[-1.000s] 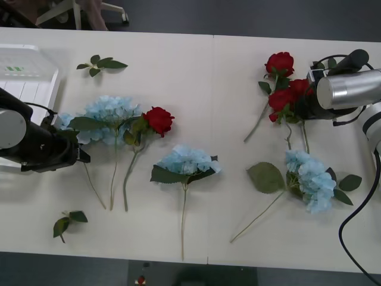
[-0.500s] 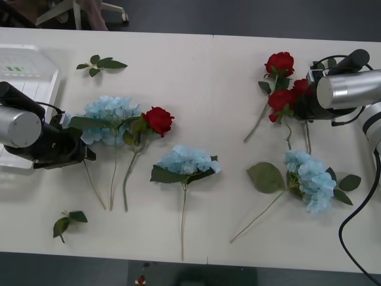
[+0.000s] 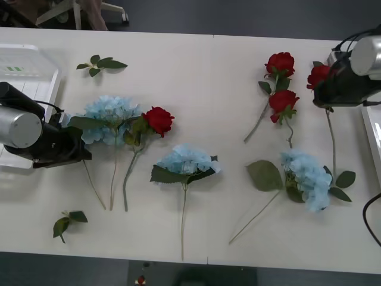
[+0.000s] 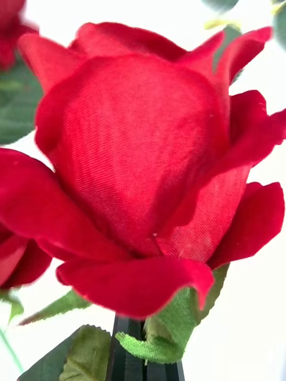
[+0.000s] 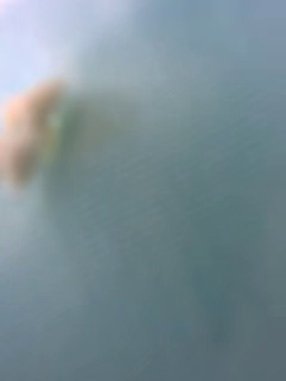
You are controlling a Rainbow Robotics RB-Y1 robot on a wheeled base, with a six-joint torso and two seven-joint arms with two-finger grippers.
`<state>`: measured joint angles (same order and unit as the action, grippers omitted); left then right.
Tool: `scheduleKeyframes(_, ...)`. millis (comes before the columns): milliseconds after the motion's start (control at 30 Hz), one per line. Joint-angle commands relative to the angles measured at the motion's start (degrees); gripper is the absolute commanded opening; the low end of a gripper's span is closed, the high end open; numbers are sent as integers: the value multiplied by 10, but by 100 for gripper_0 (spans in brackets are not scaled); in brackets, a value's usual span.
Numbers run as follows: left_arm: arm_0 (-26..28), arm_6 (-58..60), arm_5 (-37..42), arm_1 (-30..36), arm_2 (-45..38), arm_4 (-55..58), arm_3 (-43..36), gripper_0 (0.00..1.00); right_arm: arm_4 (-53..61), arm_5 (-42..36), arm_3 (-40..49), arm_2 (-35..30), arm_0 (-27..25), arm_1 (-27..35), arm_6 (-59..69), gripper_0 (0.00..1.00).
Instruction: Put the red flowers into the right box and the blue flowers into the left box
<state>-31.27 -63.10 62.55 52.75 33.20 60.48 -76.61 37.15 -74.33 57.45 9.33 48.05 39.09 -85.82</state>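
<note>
Right gripper up at the far right of the white table, clamped shut on a red rose just under its head; thin stem hanging down toward the near side, its bare end beside the right blue hydrangea. In the right wrist view, rose head close against the lens, black fingers pinched together on the stem below it. Right box seen by its rim at the right edge, just beside the held stem. Two more red roses lying left of the gripper, one farther, one nearer, stems angled toward the near side.

Left gripper low at the left, pressed against the leaves of the left blue hydrangea; cannot tell how far open, fingers hidden and the wrist view a blur. Left box behind that arm at the far left. Fourth red rose touching that hydrangea's right side. Middle blue hydrangea near the table centre. Loose leaf sprigs at far left and near left.
</note>
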Motion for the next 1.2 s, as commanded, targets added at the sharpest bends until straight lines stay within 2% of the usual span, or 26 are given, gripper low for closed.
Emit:
scheduleKeyframes(33, -9, -12, -3, -5, -1, -10, 2, 1, 45, -44, 57, -26, 11, 74, 7, 0)
scheduleKeyframes(267, -12, -16, -4, -5, -2, -15, 1, 0, 134, -98, 76, -57, 10, 173, -49, 0)
scheduleKeyframes(333, -13, -16, -5, -5, -2, -19, 2, 0, 157, -107, 67, -85, -2, 198, -81, 0)
scheduleKeyframes(433, -14, -17, -4, -4, -2, -23, 2, 0, 173, -109, 57, -150, -38, 216, -136, 0)
scheduleKeyframes(600, -14, -22, -4, 2, -4, -27, -2, 0, 180, -103, 52, -283, -137, 217, -240, 0)
scheduleKeyframes(700, -14, -26, -4, 10, -9, -29, -10, 0, 184, -93, 52, -322, -182, 216, -280, 0)
scheduleKeyframes(800, -16, -31, 5, 31, -18, -26, -32, 0, 202, -64, 53, -339, -233, 216, -308, 0)
scheduleKeyframes(900, -28, -35, 49, 50, -36, -21, -60, 0, 231, -20, 52, -338, -277, 216, -329, 0)
scheduleKeyframes(1067, -34, -44, 122, 72, -83, -16, -97, 0, 245, 53, 52, -314, -320, 210, -334, 0)
scheduleKeyframes(1200, -34, -52, 146, 86, -102, 17, -106, 0, 228, 107, 46, -304, -334, 202, -334, 0)
